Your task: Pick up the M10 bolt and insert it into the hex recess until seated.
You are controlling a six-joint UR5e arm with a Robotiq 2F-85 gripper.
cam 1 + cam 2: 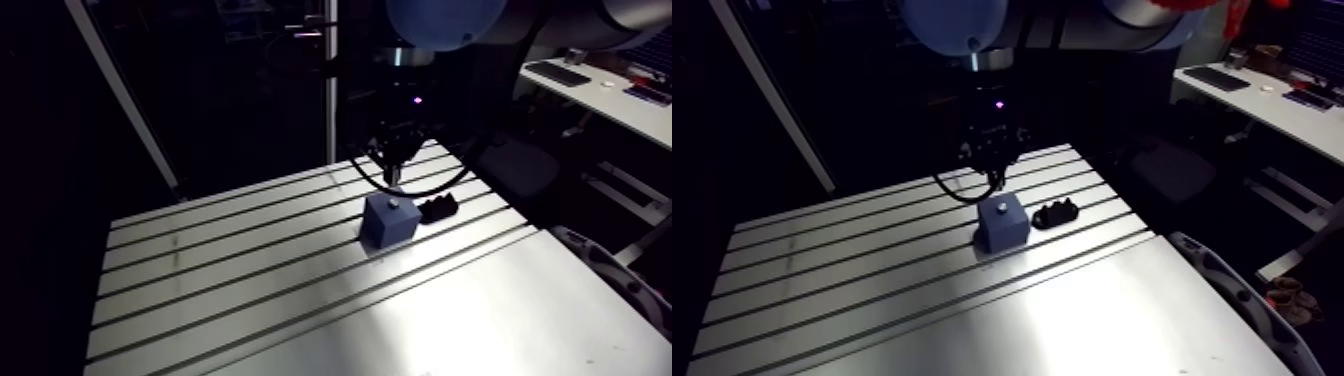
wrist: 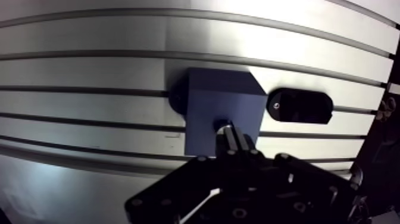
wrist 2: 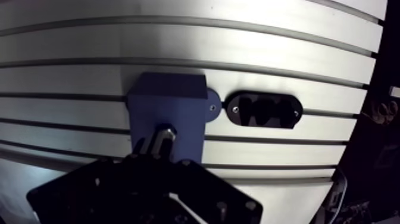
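The slotted aluminium table (image 1: 250, 300) lies broad and bare on the near side of the blue block (image 1: 388, 225), with open, grooved metal running out to its near and side edges. The far edge is closer behind the block. The only neighbour is a black oblong holder (image 2: 299, 106), which lies just beside the block on the same pair of ribs and is low and rounded at both ends.

The gripper (image 2: 229, 132) comes straight down over the block's top face. Its fingers (image 2: 241, 143) are drawn close together. They seem to be above the M10 bolt (image 3: 168, 129), not yet holding it, though the gap is dim in the wrist view. The bolt stands at the middle of the block's top, with its lower end at the recess. I cannot tell how deep it sits.

The block is matte and square-cornered, with a small rounded tab at its base on each side. The bolt is dull grey metal, and the table is brushed and reflective.
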